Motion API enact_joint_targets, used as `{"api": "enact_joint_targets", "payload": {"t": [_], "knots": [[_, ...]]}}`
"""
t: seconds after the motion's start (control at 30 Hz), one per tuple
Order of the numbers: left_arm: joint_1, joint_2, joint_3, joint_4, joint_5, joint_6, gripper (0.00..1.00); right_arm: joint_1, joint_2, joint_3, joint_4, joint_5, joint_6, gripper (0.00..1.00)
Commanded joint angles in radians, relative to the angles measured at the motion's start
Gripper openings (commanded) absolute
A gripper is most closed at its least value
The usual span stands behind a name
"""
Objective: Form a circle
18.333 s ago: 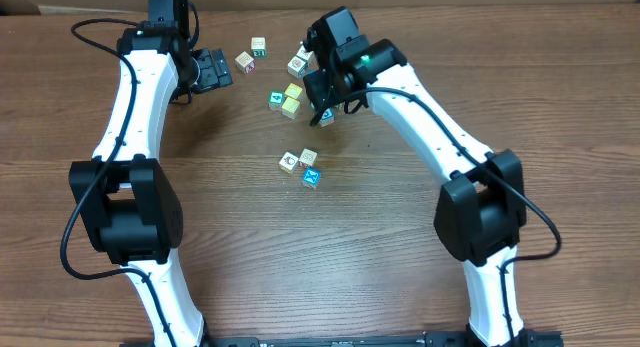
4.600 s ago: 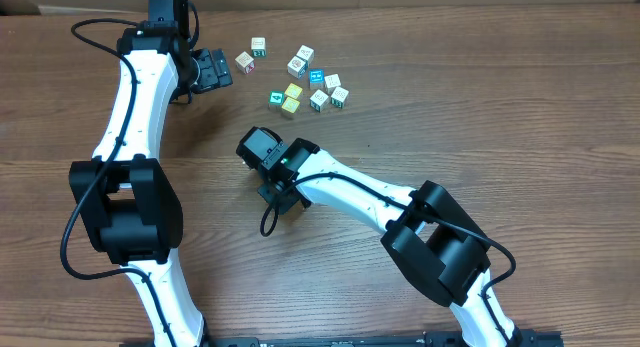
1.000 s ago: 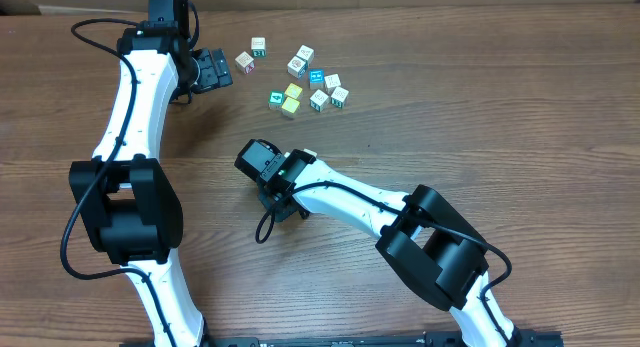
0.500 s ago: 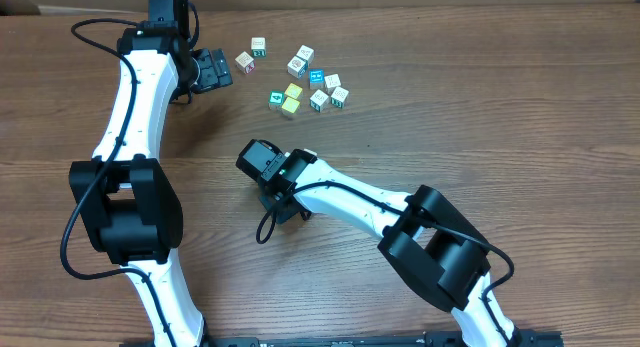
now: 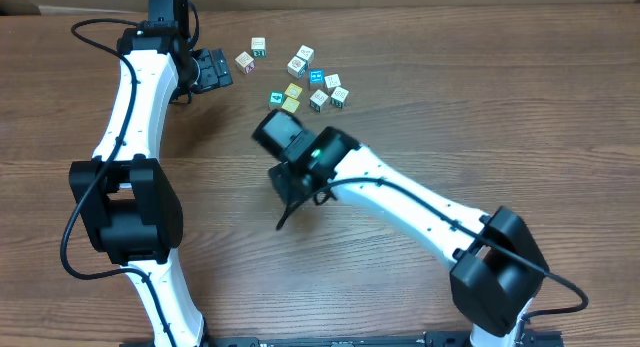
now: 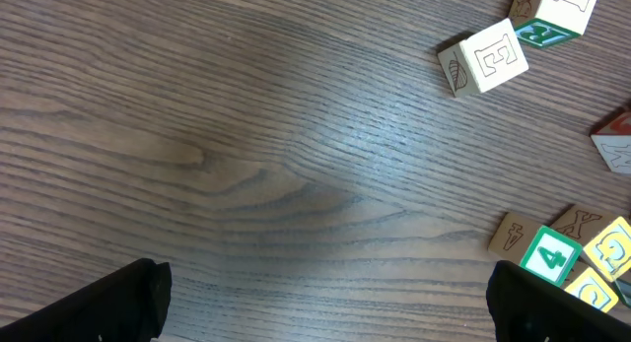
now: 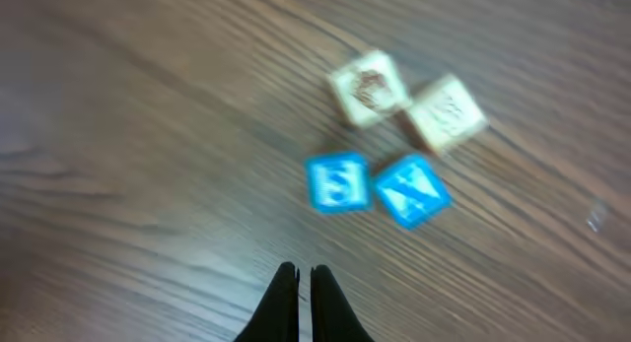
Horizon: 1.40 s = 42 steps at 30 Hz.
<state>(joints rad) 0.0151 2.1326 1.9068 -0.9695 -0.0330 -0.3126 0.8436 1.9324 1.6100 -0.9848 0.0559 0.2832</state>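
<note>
The circle shows only in the right wrist view, blurred, as a tight cluster of two white cubes (image 7: 368, 86) (image 7: 446, 112) and two cyan cubes (image 7: 338, 181) (image 7: 411, 190). It forms no clear ring. My right gripper (image 7: 304, 275) is shut and empty, lifted above the wood just short of the cyan pair. In the overhead view the right gripper (image 5: 296, 180) and its arm cover that cluster. My left gripper (image 6: 330, 312) is open over bare wood, and overhead it (image 5: 212, 70) sits at the far left beside the loose scatter.
Several loose white, cyan and yellow cubes (image 5: 305, 79) lie scattered at the far middle of the table (image 5: 480, 107). The left wrist view shows a white E cube (image 6: 488, 56) and a green 4 cube (image 6: 552, 255) to the right of the left gripper.
My right arm has swung away to the right and toward the far side, lifting back from the cluster with its jaws still shut. The left arm has not moved.
</note>
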Motion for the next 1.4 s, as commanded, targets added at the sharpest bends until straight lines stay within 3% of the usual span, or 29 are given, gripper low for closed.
{"api": "enact_joint_targets", "payload": {"t": [0.0, 0.27, 0.63, 1.07, 1.37], "knots": [[0.002, 0.003, 0.019, 0.001, 0.007, -0.009, 1.0, -0.068, -0.008, 0.013, -0.035, 0.002, 0.091, 0.04], [0.002, 0.003, 0.019, 0.001, 0.007, -0.009, 1.0, -0.171, -0.006, -0.015, -0.063, -0.034, 0.11, 0.04], [0.002, 0.003, 0.019, 0.001, 0.007, -0.009, 1.0, -0.194, -0.005, -0.04, -0.097, -0.061, 0.116, 0.04], [0.001, 0.003, 0.019, 0.001, 0.007, -0.009, 1.0, -0.255, -0.109, -0.043, -0.107, -0.085, 0.253, 0.04], [0.002, 0.003, 0.019, 0.001, 0.007, -0.009, 1.0, -0.254, -0.109, -0.227, 0.045, -0.234, 0.301, 0.04]]}}
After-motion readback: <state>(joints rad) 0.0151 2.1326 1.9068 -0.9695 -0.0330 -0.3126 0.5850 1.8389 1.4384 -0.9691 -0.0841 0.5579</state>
